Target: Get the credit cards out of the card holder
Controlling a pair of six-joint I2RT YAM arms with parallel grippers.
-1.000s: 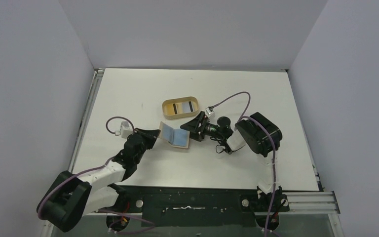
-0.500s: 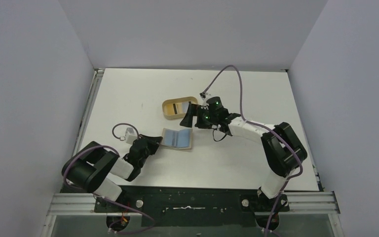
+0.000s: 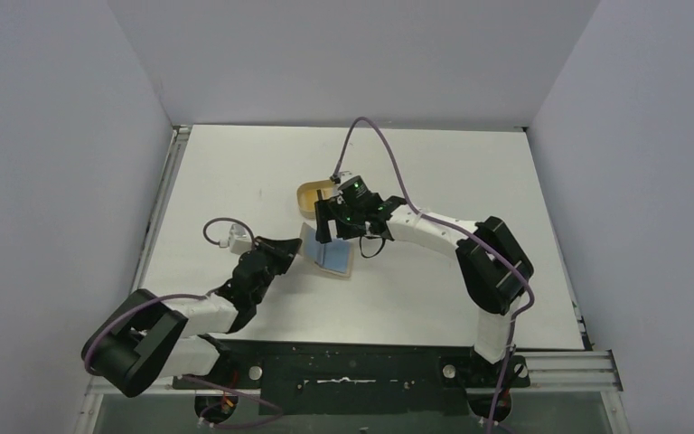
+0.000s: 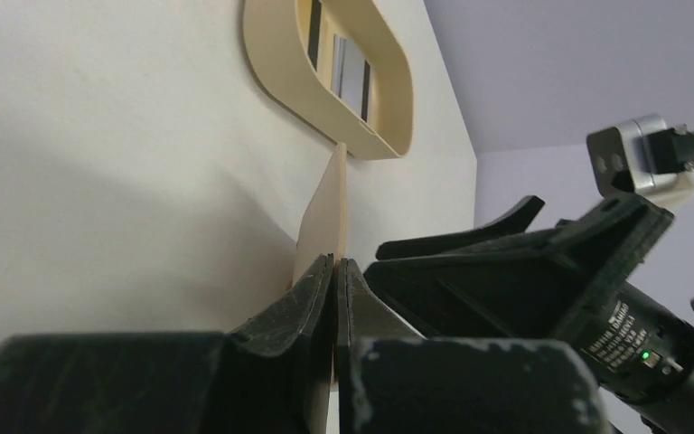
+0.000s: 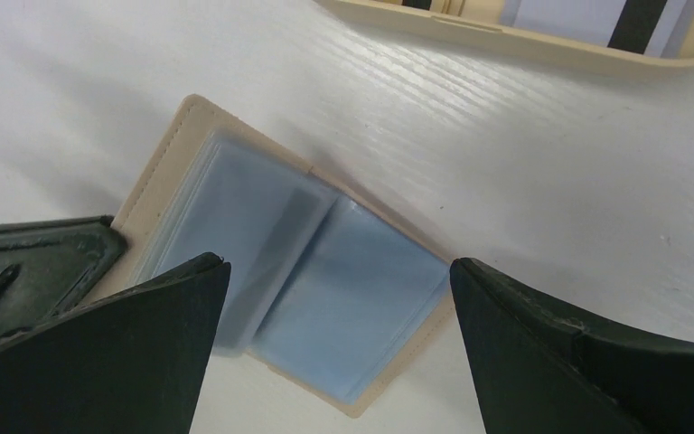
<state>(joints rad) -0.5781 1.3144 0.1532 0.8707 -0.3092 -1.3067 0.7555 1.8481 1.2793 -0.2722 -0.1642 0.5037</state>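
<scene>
Near the frame's centre, the left gripper is pinching the card holder by its left edge (open, blue panels up). The right gripper is hovering over it, fingers spread wide, below the tray.

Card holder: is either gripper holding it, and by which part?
The left gripper pinches the card holder by the outer edge of its tan cover; the right gripper is open, holding nothing.

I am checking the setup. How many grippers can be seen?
2. The left gripper is shut on one edge of the card holder; the right gripper hovers open above it, near the tray. None seems hidden.
</scene>
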